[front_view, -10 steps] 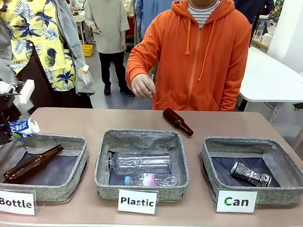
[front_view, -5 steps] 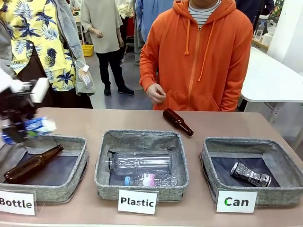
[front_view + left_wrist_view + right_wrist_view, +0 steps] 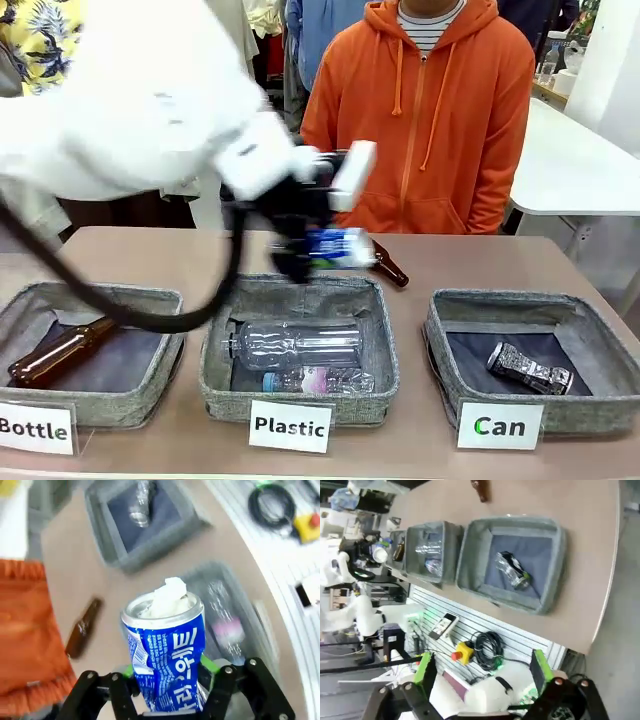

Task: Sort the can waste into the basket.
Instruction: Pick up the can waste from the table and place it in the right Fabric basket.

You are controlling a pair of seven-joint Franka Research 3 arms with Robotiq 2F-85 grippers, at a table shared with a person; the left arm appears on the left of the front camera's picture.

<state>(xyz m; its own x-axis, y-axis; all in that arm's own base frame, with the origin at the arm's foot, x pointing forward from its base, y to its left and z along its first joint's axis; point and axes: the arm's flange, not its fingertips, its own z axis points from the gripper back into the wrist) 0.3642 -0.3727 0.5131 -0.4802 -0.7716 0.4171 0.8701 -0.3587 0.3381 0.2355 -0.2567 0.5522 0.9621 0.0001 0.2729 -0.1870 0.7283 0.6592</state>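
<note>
My left gripper [image 3: 308,246] is shut on a crushed blue-and-white can [image 3: 346,245], carried sideways above the back edge of the Plastic bin. In the left wrist view the can [image 3: 167,647] stands between the green-padded fingers [image 3: 131,671], its crumpled top pointing away. The basket [image 3: 440,345], carded "Can", sits at the right and holds a dark, silver-patterned crushed can [image 3: 530,369]. That basket [image 3: 150,550] lies ahead of the held can, with the dark can [image 3: 140,510] inside. My right gripper [image 3: 482,675] hangs open clear of the basket [image 3: 470,555] and the dark can [image 3: 512,570].
The middle Plastic bin [image 3: 215,350] holds clear bottles [image 3: 300,345]. A Bottle bin [image 3: 170,340] at the left holds a brown bottle [image 3: 55,355]. Another brown bottle [image 3: 390,267] lies on the table behind. A person in an orange hoodie [image 3: 430,120] stands at the far side.
My left arm has swung right with the blue-and-white can, from over the Bottle bin to over the back of the Plastic bin. The person's hand has dropped out of sight.
</note>
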